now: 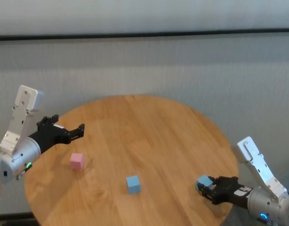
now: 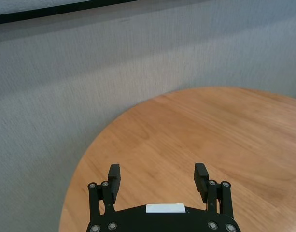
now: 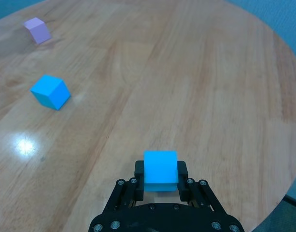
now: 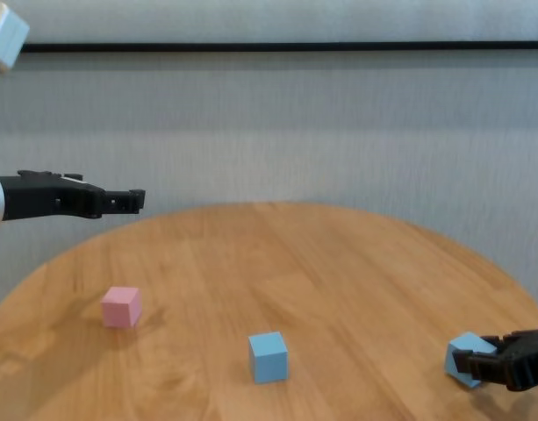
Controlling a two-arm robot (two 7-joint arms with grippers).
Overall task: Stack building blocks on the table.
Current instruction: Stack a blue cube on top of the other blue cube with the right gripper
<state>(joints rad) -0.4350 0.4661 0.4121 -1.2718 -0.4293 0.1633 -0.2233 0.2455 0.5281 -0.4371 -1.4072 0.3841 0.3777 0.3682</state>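
A pale pink block [image 1: 77, 160] sits on the left of the round wooden table [image 1: 149, 127]; it also shows in the chest view [image 4: 121, 306] and the right wrist view [image 3: 37, 30]. A light blue block [image 1: 133, 183] sits near the table's front middle, seen too in the chest view [image 4: 269, 356] and right wrist view [image 3: 50, 92]. My right gripper [image 1: 206, 187] is shut on the second light blue block [image 3: 160, 170] at the table's front right, tilted, just above the top. My left gripper [image 1: 79, 130] is open and empty, hovering above the table's left side, behind the pink block.
A grey wall [image 1: 182, 66] stands behind the table. The table's edge curves close to my right gripper [image 4: 472, 361]. Bare wood lies between the blocks and across the far half of the table [image 2: 210, 125].
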